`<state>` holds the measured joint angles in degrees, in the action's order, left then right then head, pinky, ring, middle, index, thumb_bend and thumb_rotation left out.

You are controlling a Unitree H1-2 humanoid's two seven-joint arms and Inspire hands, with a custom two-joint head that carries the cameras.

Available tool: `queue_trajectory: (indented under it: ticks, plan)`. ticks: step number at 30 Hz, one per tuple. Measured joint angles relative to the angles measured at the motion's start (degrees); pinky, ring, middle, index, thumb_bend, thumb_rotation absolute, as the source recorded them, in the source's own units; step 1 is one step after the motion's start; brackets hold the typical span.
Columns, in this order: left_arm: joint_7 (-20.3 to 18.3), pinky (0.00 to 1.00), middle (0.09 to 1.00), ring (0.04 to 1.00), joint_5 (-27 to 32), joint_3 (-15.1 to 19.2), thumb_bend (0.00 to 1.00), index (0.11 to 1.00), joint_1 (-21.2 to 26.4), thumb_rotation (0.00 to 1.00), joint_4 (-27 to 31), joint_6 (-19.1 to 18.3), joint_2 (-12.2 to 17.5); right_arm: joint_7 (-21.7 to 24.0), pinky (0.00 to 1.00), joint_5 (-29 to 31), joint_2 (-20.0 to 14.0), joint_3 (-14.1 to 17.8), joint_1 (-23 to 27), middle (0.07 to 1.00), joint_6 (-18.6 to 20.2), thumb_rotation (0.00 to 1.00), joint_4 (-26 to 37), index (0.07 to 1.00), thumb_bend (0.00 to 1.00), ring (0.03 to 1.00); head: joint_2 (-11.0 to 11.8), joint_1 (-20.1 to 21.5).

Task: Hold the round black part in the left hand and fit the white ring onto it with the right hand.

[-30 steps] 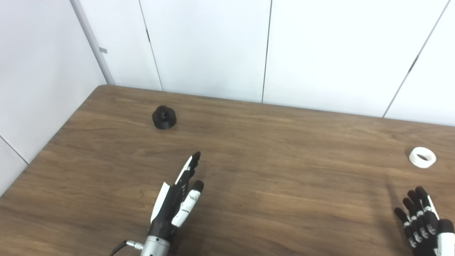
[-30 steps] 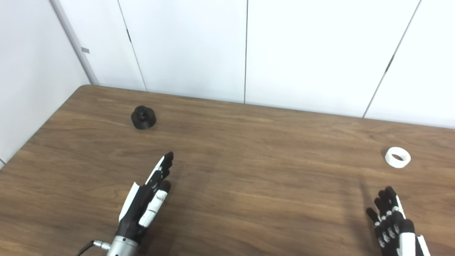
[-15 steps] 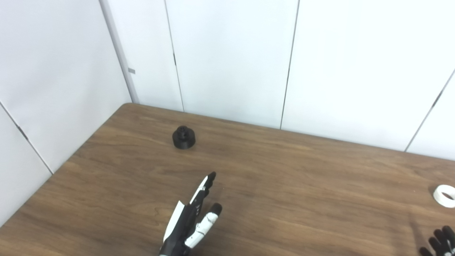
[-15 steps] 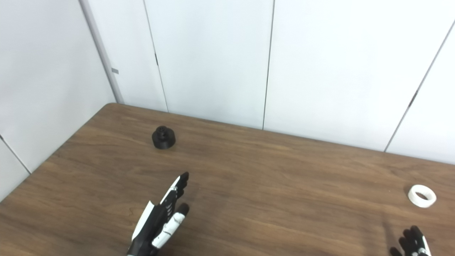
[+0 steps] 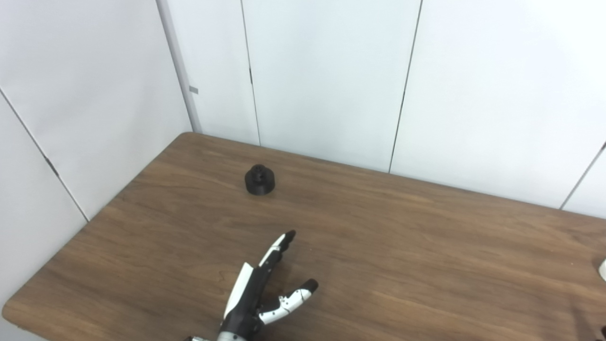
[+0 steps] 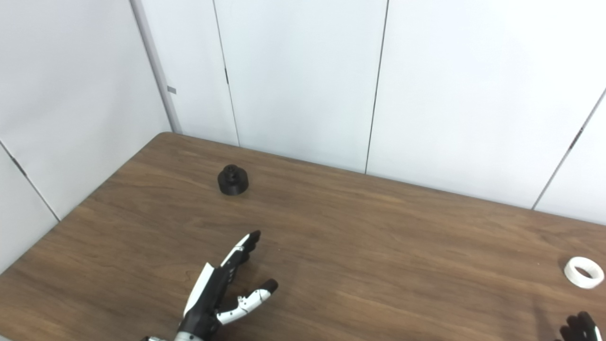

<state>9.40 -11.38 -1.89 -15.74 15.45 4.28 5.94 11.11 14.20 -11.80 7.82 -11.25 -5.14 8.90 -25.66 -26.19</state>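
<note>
Left eye view: round black part (image 5: pixel 259 179) sits upright on table (image 5: pixel 426 246) near far-left corner, squat disc with knobbed top hub. Left hand (image 5: pixel 265 289) is well short of it, fingers straight, thumb splayed, empty.

Right eye view: white ring (image 6: pixel 583 272) lies flat at right edge. Right hand (image 6: pixel 580 327) only fingertips visible, grip state can't tell.

No readable text, label, brand, number or sign anywhere in either view. Small grey tag (image 5: pixel 193 89) on far-left wall panel seam: blank at this size, nothing legible on it.
</note>
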Motion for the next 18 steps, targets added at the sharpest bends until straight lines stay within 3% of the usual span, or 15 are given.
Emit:
queue_trajectory:
  ticks: [8,14,18]
  plan:
    - [0.08,0.96,0.941,0.954,0.06,2.42,0.78,0.938,3.07,0.29,2.17,-4.22,0.17,-0.37,1.00,-1.47,0.04,-0.04,0.07,1.000,-0.09,1.00,-0.10,1.000,0.63,1.000,-0.09,0.88]
    - [-0.27,0.99,0.931,0.960,-4.34,5.18,0.88,0.927,7.40,0.32,4.47,-8.46,0.01,-0.87,1.00,-2.07,0.33,-0.01,0.12,1.000,-0.08,1.00,0.00,1.000,0.62,1.000,0.00,1.41]
    - [-1.14,0.97,0.925,0.949,-7.90,6.93,0.89,0.920,8.65,0.33,5.72,-11.24,1.97,-0.87,1.00,-2.13,0.36,-0.01,0.13,1.000,-0.10,1.00,0.00,1.000,0.61,1.000,0.00,1.58]
